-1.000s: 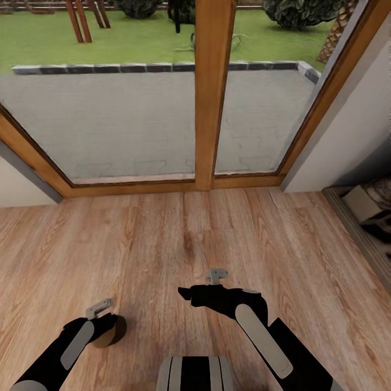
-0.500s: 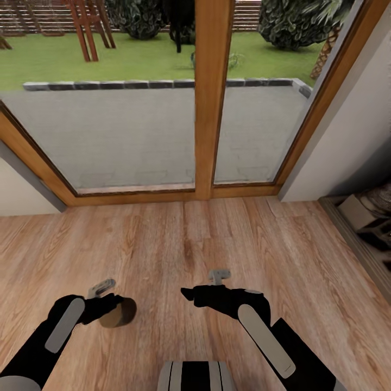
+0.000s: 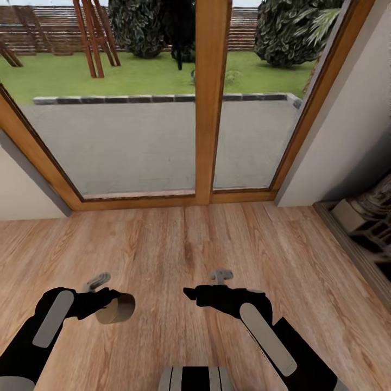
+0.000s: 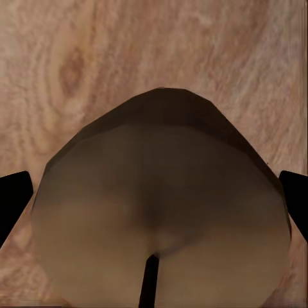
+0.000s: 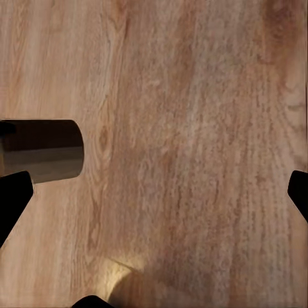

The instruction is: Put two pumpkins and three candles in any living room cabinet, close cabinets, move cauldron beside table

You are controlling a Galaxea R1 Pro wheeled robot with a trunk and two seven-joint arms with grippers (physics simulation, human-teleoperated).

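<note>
Left jaws: the left gripper (image 3: 111, 305) is closed on a candle (image 3: 117, 308); in the left wrist view its dark fingertips (image 4: 13, 200) press the two sides of the candle (image 4: 160, 212).
Right jaws: the right gripper (image 3: 190, 295) holds nothing; in the right wrist view its fingertips (image 5: 13, 196) stand wide apart at opposite edges with bare floor (image 5: 192, 141) between them.
Candle: short tan-brown cylinder, lying tilted on its side in the grasp, its flat end toward the right; it is clear of the floor, at near left of the scene. Its wick (image 4: 149, 282) shows as a thin dark line on the end face.
Candle, cross-check: from the right wrist camera the same candle (image 5: 42, 151) appears as a dark cylinder beside the right arm's working area, apart from the right gripper.
Floor: light wood planks (image 3: 184, 244) with visible grain, running from the robot to the far wall.
Window: large glazed door with a wooden frame (image 3: 209, 98) at the far side; paved terrace (image 3: 125, 141) and lawn (image 3: 136, 79) beyond.
Right side: a fireplace-like structure with pale block feet stands on a low base at far right; details too blurred to tell.
Robot trunk: grey and black housing (image 3: 195, 378) at the near edge, centred between the arms.
</note>
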